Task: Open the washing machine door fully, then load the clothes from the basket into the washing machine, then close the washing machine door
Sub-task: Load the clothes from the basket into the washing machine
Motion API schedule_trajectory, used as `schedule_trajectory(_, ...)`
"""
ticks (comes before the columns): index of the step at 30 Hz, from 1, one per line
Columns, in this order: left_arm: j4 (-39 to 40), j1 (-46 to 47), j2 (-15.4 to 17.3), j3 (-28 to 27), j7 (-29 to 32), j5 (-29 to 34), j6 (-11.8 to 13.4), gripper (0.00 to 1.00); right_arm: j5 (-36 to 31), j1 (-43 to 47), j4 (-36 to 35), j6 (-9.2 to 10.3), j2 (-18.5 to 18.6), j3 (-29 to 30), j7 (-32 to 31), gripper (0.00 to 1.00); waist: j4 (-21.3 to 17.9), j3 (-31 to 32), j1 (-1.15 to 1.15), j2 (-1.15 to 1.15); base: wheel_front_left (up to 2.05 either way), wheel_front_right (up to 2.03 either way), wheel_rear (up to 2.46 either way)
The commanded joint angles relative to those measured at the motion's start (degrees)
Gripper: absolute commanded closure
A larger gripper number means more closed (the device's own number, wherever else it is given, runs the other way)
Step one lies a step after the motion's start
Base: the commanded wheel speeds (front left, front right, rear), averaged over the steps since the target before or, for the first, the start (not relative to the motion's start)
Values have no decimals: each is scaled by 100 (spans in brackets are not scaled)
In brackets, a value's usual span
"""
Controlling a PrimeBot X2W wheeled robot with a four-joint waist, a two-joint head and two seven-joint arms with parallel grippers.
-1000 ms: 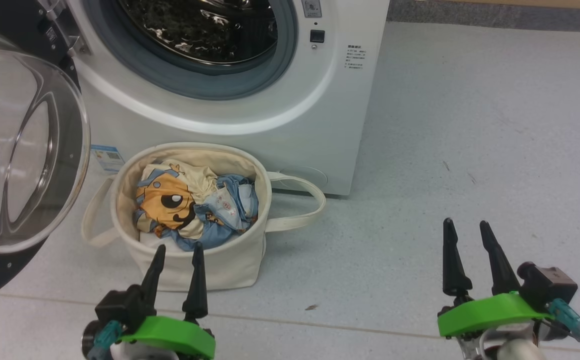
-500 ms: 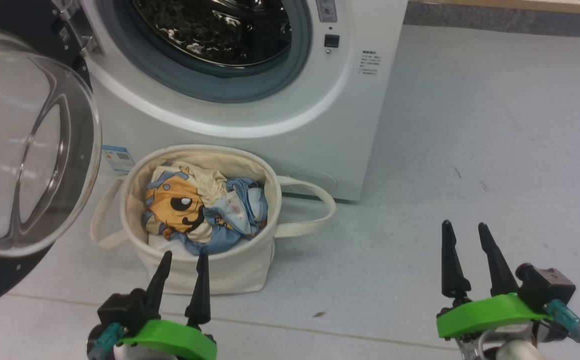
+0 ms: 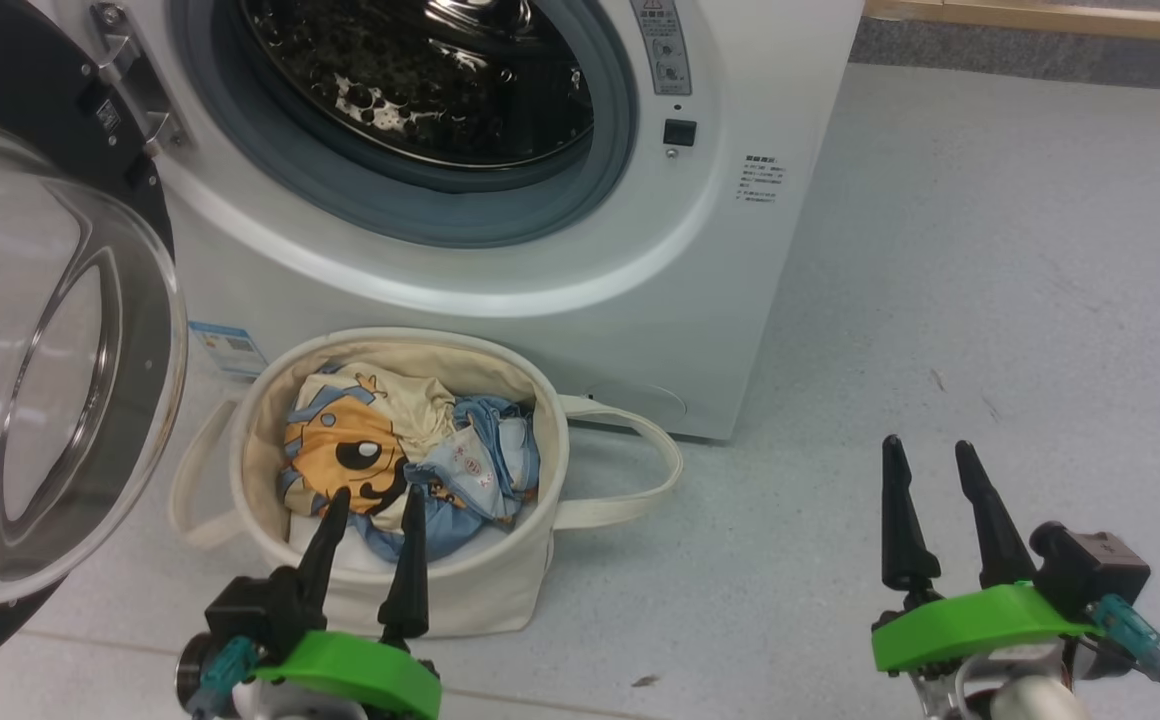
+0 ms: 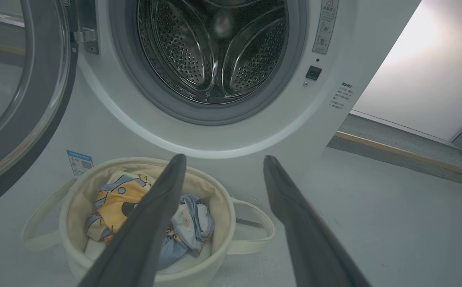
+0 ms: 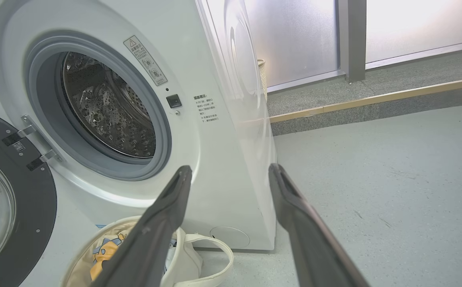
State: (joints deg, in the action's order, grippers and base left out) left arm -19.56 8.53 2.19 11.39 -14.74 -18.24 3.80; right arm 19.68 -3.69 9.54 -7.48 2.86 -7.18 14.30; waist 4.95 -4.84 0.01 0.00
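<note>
The clothes (image 3: pixel 390 455) lie bunched in the basket (image 3: pixel 465 600), which stands on the floor (image 3: pixel 940 300) just in front of the washing machine (image 3: pixel 720 270), below its empty drum (image 3: pixel 440 80). The cream cloth with the orange face sits to the left and the light-blue printed fabric to the right, so the heap runs roughly left to right across the tub.

The left gripper (image 3: pixel 377 492) is plainly the nearer one. Its fingers point toward the far side, and in the head view their tips overlap the near edge of the heap. The clothes therefore lie directly ahead of it and a little below. Whether the tips touch the fabric I cannot tell. In the left wrist view the fingers appear to hover over the rim.

Its jaws stand moderately apart and hold nothing. That gap looks wide enough to take a fold of cloth.

The right gripper (image 3: pixel 928 443) is well apart to the right, over bare floor, its fingers likewise parted and empty.

The washing machine door (image 3: pixel 0 620) hangs swung open at the left, clear of the drum mouth. Loading looks to be the step in hand.
</note>
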Motion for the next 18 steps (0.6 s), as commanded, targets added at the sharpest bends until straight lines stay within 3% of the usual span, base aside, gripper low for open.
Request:
schedule_trajectory(1,192,183,69,-153,-26,67,54,0,-54,-182,-169,-1,2,-157,70,0,5,-21,0,0,23,-23,0)
schedule_trajectory(10,7,293,69,-57,-26,124,105,0,-141,-242,-218,-1,2,-278,70,0,-4,-264,0,0,1,-1,0)
schedule_trajectory(18,-715,693,69,10,-26,278,296,0,-247,-358,-306,-1,2,-460,70,0,-127,-824,0,0,0,0,0)
